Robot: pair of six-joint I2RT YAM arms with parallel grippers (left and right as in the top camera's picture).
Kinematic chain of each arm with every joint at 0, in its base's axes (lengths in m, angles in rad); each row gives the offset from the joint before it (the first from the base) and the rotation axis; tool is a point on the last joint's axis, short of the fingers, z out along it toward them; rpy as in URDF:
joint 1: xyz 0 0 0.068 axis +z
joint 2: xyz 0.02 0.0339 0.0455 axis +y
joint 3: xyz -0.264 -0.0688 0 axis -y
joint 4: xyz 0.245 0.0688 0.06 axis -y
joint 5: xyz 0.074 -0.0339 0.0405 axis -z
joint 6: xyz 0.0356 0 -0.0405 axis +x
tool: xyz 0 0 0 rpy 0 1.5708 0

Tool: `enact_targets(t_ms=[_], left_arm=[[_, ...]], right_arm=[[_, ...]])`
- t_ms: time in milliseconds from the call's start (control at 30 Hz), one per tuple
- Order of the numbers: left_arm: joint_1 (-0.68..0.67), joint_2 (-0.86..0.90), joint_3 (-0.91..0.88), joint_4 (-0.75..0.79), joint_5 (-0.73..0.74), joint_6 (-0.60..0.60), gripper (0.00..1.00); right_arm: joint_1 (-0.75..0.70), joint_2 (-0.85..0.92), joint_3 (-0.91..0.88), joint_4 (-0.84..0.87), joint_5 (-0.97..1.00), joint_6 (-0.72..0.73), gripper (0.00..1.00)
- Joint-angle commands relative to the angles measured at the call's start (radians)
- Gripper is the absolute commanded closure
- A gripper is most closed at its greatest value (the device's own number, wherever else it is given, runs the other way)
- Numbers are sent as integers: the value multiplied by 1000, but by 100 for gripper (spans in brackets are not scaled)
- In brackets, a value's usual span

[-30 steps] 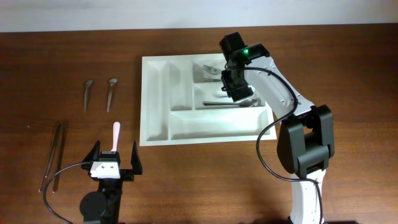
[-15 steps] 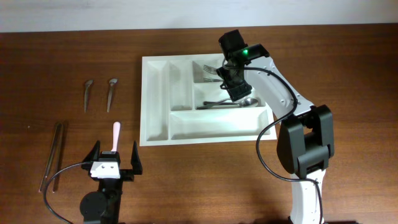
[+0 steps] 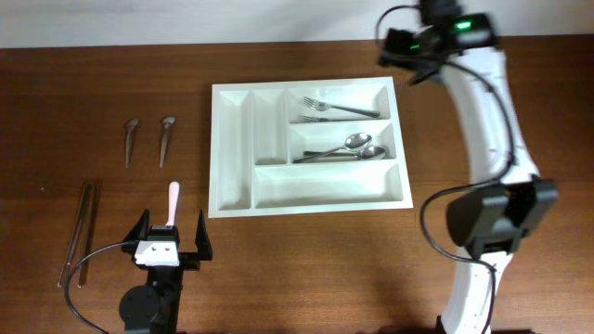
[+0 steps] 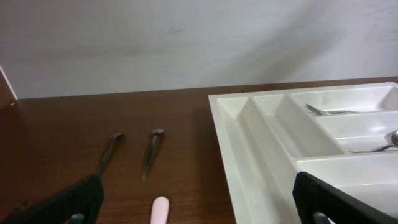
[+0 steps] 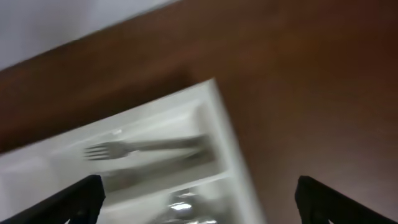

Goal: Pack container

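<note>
Right wrist view is motion-blurred: container [image 5: 227, 124] smeared, fork [image 5: 124, 148] inside barely legible, other cutlery [image 5: 180, 206] inside unreadable. Left wrist view: container's right and near parts cut by the frame; pink handle [image 4: 160, 210] left of the container cut at the bottom edge. Overhead: right gripper [image 3: 401, 54] past the container's far right corner is blurred.

White plastic tray [image 3: 325, 186], rectangular, lying flat on the wooden table at centre frame in the overhead view, long side running left to right, slightly skewed; five compartments: two narrow upright ones on the left, three long horizontal ones stacked on the right; top long compartment holds forks [image 3: 334, 109]; middle one holds spoons [image 3: 348, 147]; left wrist view shows the tray [image 4: 267, 143] at right of frame; right wrist view, blurred, shows its corner [image 5: 217, 124] at lower left.
</note>
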State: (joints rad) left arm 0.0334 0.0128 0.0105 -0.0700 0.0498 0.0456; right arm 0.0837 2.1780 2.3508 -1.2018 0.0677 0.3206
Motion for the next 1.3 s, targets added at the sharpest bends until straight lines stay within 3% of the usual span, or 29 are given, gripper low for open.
enact_targets(t_ms=[0,167,367,767,1267], left_arm=[[2,-7,-2,-6,14,12,1],[2,-7,-2,-6,14,12,1],[2,-7,-2,-6,14,12,1],[2,-7,-2,-6,14,12,1],[2,-7,-2,-6,14,12,1]], right_arm=[[-83,-39,64,-45,23,-459,1],[-202,-38,44,-112,23,-696,1],[-325,-32,15,-144,11,-781,1],[-484,66,14,-144,-94,-784,1],[-502,124,14,-114,-143,-773,1]])
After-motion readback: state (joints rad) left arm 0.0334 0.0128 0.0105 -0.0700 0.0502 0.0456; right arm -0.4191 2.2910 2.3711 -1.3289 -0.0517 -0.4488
